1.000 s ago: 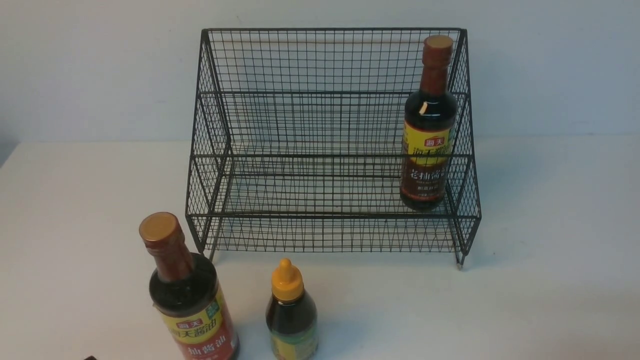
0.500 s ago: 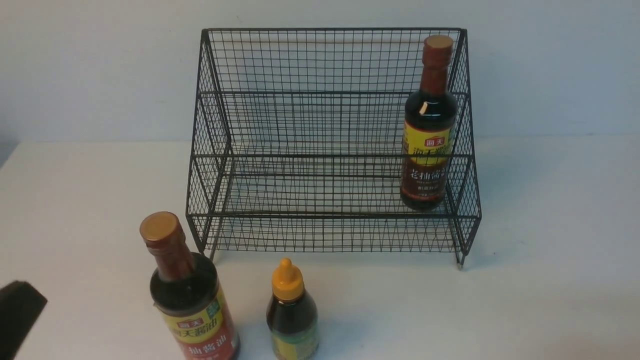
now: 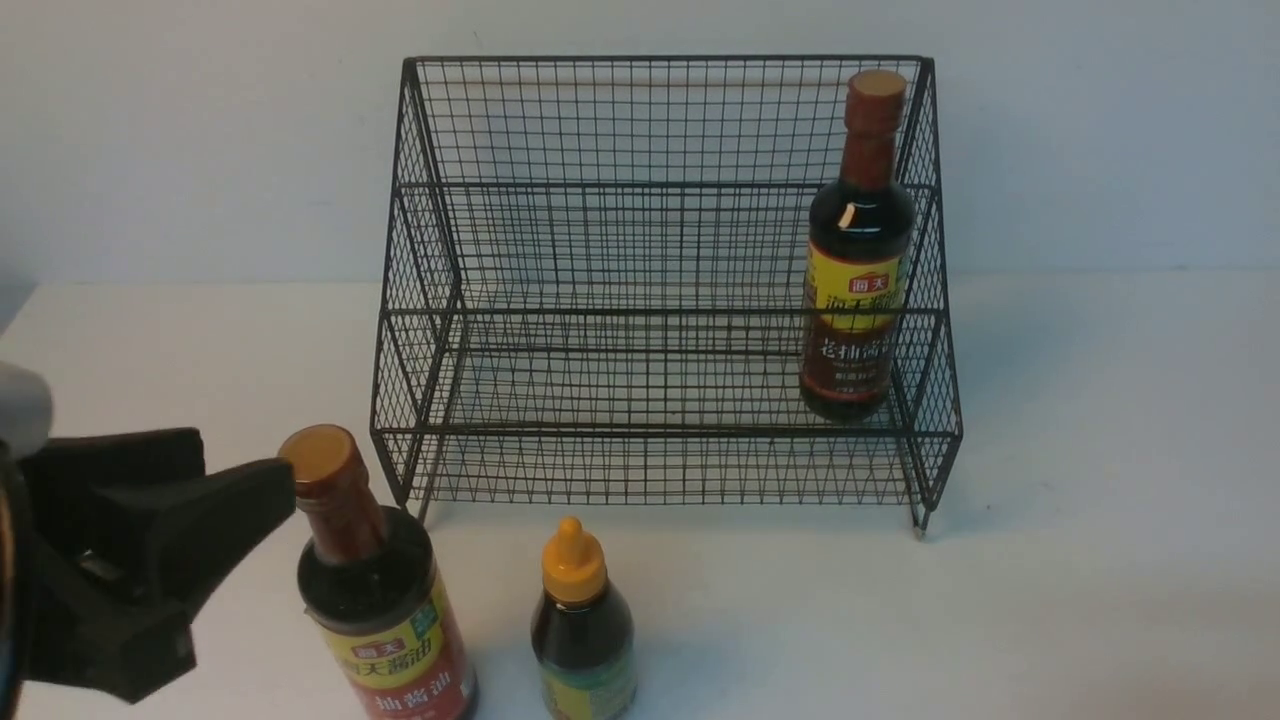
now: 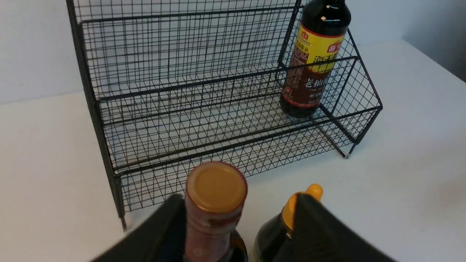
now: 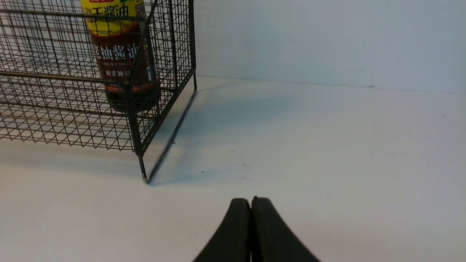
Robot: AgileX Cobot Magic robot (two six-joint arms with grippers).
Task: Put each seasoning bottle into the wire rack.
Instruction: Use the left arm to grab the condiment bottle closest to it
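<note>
Tall bottle (image 3: 385,600), on desk (image 3: 1050,600) before rack (image 3: 620,250), beside short bottle (image 3: 583,630): probably glass, full, heavy, slick; take at the neck under the cap. Left hand (image 4: 238,203) wide, straddling that neck; right hand (image 5: 251,203) closed flat, empty. Second tall bottle (image 3: 858,270): rack's lower tier, right end.

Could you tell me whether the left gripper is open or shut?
Open: the left gripper has its fingers apart, flanking the tall bottle at its neck.

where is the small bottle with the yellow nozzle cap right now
In the front view the small bottle stands on the table in front of the wire rack, just right of the tall tan-capped bottle.
</note>
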